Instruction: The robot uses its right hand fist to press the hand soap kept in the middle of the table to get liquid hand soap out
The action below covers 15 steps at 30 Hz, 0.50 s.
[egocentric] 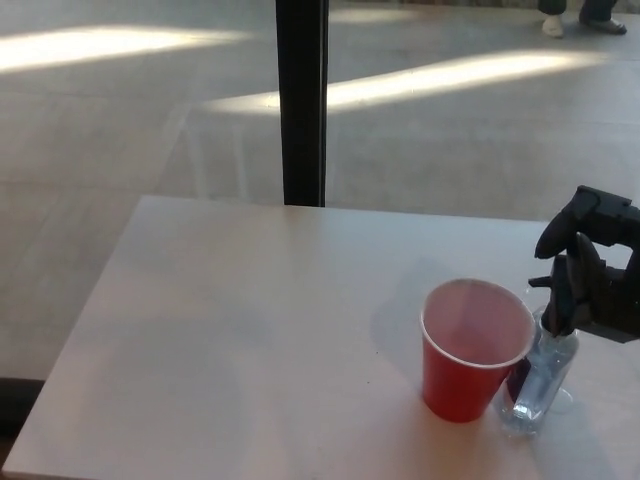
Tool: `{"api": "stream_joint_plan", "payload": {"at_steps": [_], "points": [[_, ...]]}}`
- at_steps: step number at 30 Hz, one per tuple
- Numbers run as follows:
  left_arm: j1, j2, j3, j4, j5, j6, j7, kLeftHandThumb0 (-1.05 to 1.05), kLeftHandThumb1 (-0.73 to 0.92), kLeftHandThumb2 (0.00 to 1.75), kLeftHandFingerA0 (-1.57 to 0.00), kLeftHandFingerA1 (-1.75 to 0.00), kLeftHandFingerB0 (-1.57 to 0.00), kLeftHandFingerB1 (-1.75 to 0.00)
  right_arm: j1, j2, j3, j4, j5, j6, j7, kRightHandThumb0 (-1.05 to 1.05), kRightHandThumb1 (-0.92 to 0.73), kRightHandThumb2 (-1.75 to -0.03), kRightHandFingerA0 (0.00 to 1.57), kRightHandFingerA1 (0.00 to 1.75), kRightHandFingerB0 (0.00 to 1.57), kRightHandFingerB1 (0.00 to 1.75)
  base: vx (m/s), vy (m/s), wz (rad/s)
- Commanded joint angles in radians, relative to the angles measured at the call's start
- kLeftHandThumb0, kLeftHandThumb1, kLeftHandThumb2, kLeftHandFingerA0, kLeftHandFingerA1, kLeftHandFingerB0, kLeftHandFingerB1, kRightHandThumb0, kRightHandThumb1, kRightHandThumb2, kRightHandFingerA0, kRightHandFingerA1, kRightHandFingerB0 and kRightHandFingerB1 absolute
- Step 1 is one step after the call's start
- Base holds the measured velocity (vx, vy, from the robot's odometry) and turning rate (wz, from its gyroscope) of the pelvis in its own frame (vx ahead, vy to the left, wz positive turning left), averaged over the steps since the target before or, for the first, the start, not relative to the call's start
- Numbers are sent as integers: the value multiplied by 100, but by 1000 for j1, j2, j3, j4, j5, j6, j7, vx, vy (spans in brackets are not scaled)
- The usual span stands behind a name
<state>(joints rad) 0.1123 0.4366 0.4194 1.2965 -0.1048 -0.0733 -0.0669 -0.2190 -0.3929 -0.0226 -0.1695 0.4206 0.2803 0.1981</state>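
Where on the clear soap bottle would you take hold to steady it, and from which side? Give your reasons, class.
Grip the clear lower body of the soap bottle, from the robot's right. It stands upright, the red cup sits close against its left side, and the right hand is over the black pump, so only the right flank looks free.

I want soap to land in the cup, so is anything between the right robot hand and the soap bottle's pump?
Nothing visible does. The right robot hand sits directly over the black pump top of the clear plastic soap bottle. The red plastic cup stands beside the bottle on its left, not between them.
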Motion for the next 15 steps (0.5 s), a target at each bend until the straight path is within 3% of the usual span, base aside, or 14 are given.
{"api": "stream_joint_plan", "payload": {"at_steps": [1, 4, 7, 10, 15], "points": [[3, 25, -9, -1, 0, -8, 10, -59, 76, 63, -74, -68, -52, -52, 185, 24, 45, 126, -29, 213, -24, -17, -60, -122, 95, 175, 65, 165, 0, 0, 0], [-2, 22, 1, -1, -12, 7, 20, -60, 75, 62, -74, -68, -51, -52, 214, 32, 51, 139, -20, 198, -13, -18, -55, -129, 96, 175, 69, 166, 0, 0, 0], [7, 24, -1, -3, -12, -7, 0, -60, 76, 62, -72, -69, -50, -52, 224, 19, 63, 139, -16, 211, -3, -19, -58, -122, 95, 175, 66, 166, 0, 0, 0], [4, 26, -13, -1, 2, -6, 10, -60, 77, 63, -71, -64, -50, -50, 227, 17, 59, 141, 1, 223, -2, -21, -53, -128, 99, 175, 70, 164, 0, 0, 0], [5, 26, -9, 1, -3, 0, 18, -60, 76, 62, -75, -68, -52, -52, 208, -17, 48, 116, 11, 249, -5, -22, -58, -123, 95, 175, 67, 166, 0, 0, 0]]}}
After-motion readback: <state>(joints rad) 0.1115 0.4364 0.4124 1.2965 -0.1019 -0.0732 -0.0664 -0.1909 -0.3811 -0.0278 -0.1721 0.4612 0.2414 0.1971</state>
